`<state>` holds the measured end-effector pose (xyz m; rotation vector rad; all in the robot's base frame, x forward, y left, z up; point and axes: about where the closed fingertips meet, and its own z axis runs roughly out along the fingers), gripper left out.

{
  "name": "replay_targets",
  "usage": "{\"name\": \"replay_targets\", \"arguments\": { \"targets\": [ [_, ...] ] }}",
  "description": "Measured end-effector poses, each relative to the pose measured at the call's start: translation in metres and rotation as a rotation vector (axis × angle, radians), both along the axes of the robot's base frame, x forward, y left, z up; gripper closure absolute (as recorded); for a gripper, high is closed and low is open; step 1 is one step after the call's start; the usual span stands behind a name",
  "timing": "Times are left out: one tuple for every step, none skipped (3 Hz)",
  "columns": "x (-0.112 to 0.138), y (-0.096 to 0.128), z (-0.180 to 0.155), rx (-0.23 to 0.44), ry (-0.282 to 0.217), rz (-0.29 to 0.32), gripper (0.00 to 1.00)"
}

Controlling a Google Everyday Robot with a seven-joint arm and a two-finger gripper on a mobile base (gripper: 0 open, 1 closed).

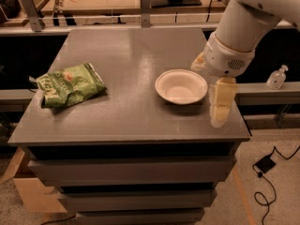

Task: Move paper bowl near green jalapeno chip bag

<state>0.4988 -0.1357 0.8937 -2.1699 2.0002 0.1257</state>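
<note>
The white paper bowl (181, 86) sits upright on the grey table (126, 111), right of centre. The green jalapeno chip bag (69, 84) lies crinkled near the table's left edge, well apart from the bowl. My gripper (220, 107) hangs from the white arm at the table's right side, just right of the bowl's rim. It holds nothing that I can see.
A cardboard box (28, 191) stands on the floor at the lower left. A clear bottle (277, 77) sits on a ledge to the right. A black cable and plug (265, 165) lie on the floor at the right. A cluttered workbench runs behind the table.
</note>
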Motion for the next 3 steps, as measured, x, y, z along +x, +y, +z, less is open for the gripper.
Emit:
{"name": "replay_targets", "arguments": {
  "targets": [
    [0.004,0.011,-0.021,-0.032,0.017,0.016,0.0],
    [0.001,0.02,-0.037,-0.058,0.038,0.035,0.0],
    [-0.002,0.025,-0.046,-0.07,0.057,0.049,0.19]
  ]
}}
